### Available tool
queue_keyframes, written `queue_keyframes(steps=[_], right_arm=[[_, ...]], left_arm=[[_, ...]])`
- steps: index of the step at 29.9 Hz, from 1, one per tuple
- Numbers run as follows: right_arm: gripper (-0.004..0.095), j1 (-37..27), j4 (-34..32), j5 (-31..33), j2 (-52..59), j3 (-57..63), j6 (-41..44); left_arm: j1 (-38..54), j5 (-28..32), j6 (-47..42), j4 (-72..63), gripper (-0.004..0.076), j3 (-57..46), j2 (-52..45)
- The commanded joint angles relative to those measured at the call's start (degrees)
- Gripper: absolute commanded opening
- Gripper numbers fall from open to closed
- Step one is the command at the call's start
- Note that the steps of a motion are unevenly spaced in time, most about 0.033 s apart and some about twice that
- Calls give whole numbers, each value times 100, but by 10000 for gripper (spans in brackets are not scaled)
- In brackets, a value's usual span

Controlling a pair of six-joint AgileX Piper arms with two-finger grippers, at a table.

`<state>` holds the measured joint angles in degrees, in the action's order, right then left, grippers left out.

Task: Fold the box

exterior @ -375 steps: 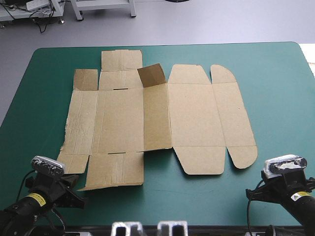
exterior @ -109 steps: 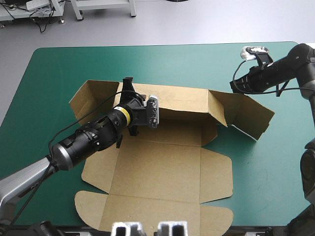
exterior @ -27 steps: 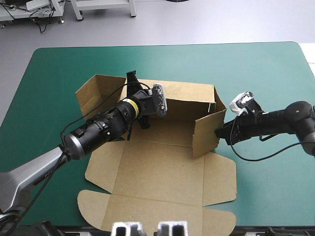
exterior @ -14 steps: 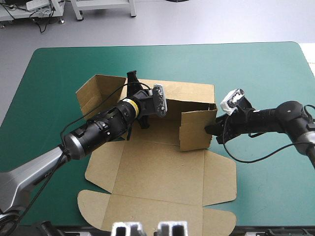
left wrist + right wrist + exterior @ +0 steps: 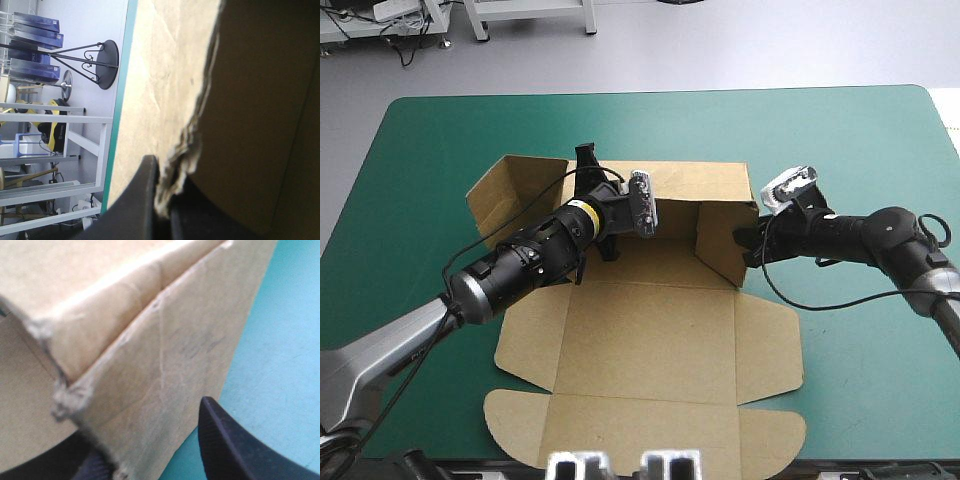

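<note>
Lying about the middle of the teal-green cover point(image 5: 860, 150), the brown box point(image 5: 650, 340) is partly raised; its long axis runs left to right, in line with the table's far edge, and its flat lid point(image 5: 640, 440) points toward the near edge, with rounded tabs at both near corners; the back wall point(image 5: 700, 180) stands upright along the far side; at its left end a side flap point(image 5: 505, 195) stands splayed outward, and at its right end another side flap point(image 5: 720, 240) stands turned in over the floor of the box; the left gripper point(image 5: 586, 165) reaches in from the near left to the top edge of the back wall, and its wrist view shows the black fingers all but closed with the ragged edge of the board pinched between them; the right gripper point(image 5: 742, 243) comes in from the right and meets the outer face of the right flap; in its wrist view the fingers stand apart, with the flap's frayed corner between them and no clamping to be seen.
</note>
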<state>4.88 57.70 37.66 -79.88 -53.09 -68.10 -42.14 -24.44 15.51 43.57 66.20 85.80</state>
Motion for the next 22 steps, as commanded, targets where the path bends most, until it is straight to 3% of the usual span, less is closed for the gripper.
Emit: queue_keyframes(steps=[1,4,7,15,18,22], right_arm=[[372,61,357,-736,184,-152,130],[223,149,357,-876,184,-152,-14],[-2,305,287,-969,184,-152,-45],[-5,458,281,-1094,184,-150,-45],[-5,458,281,-1084,184,-150,-45],[-4,458,281,-1073,184,-150,-5]], left_arm=[[-2,-255,-18,-202,-10,65,-97],[-2,-230,11,-202,-10,65,-97],[-2,-188,11,-198,-10,65,-97],[-2,-303,11,161,15,65,-46],[-2,-445,11,402,108,65,27],[-2,-347,11,405,305,65,68]])
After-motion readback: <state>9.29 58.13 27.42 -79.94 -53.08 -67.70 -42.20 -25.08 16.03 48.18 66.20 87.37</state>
